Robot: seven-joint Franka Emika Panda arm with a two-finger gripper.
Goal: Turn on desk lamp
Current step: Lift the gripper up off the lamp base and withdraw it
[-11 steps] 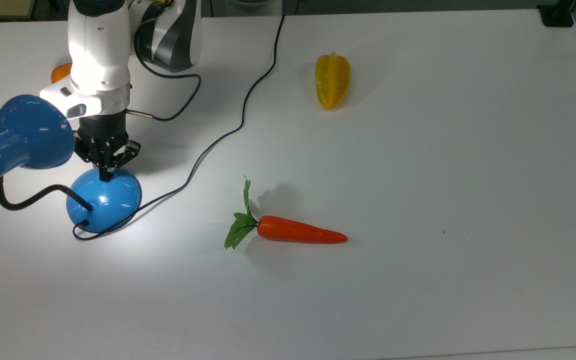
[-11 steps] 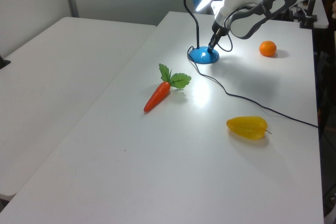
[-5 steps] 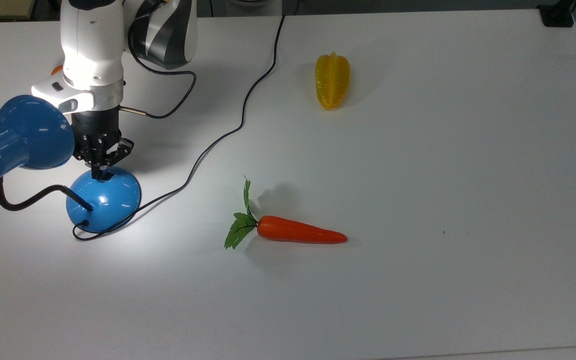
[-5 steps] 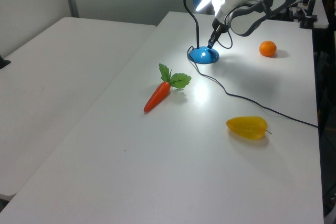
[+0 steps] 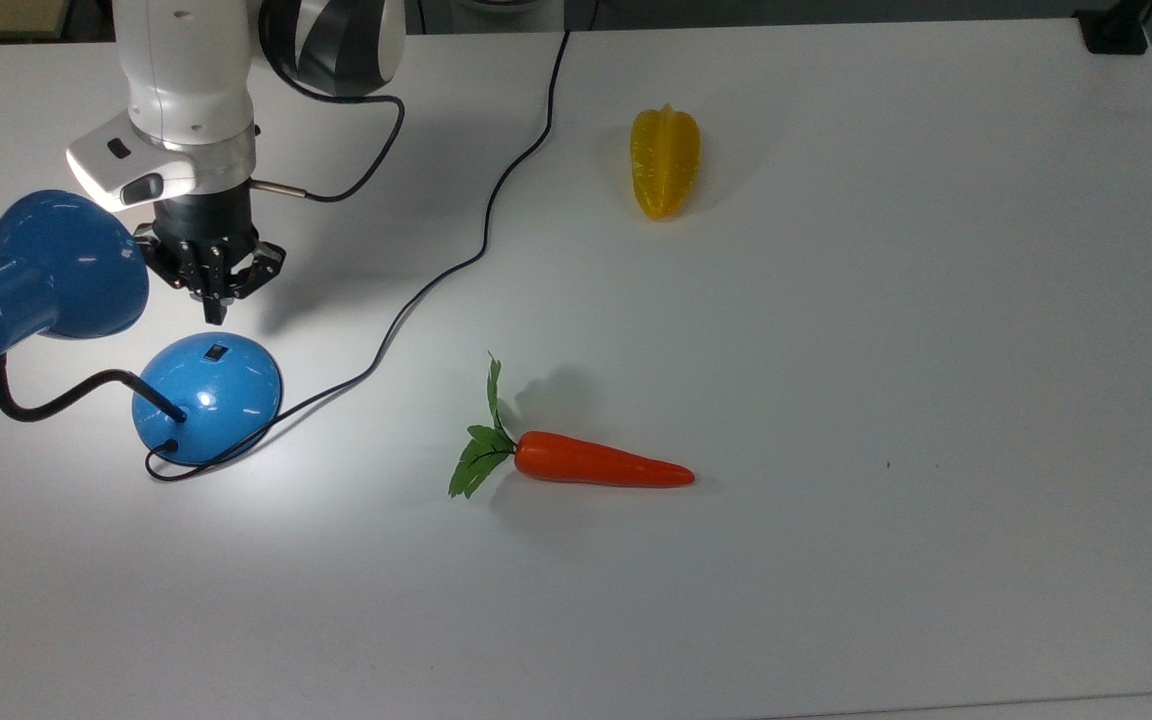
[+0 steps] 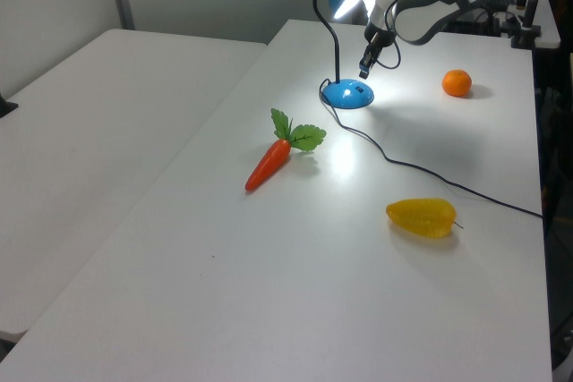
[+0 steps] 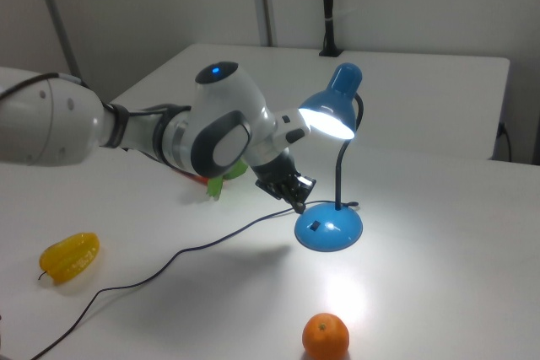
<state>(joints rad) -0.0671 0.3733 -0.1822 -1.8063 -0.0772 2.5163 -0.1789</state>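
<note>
The lamp [image 5: 86, 330] stands at the top view's left on the white surface [image 5: 836, 350], and its light is on. The tool [image 5: 215, 312] hangs just above the blue base, fingers pressed together, holding nothing. A carrot [image 5: 576, 461] lies nearby.

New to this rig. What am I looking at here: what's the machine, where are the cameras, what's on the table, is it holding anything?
It is one robot arm with a two-finger gripper, fingers closed, holding nothing. Three fixed cameras film it: one from above, two from opposite sides. On the white table stand a blue desk lamp, lit, with a black switch on its base, a toy carrot, a yellow star fruit and an orange. The gripper hangs just above the lamp's base, clear of the switch.
</note>
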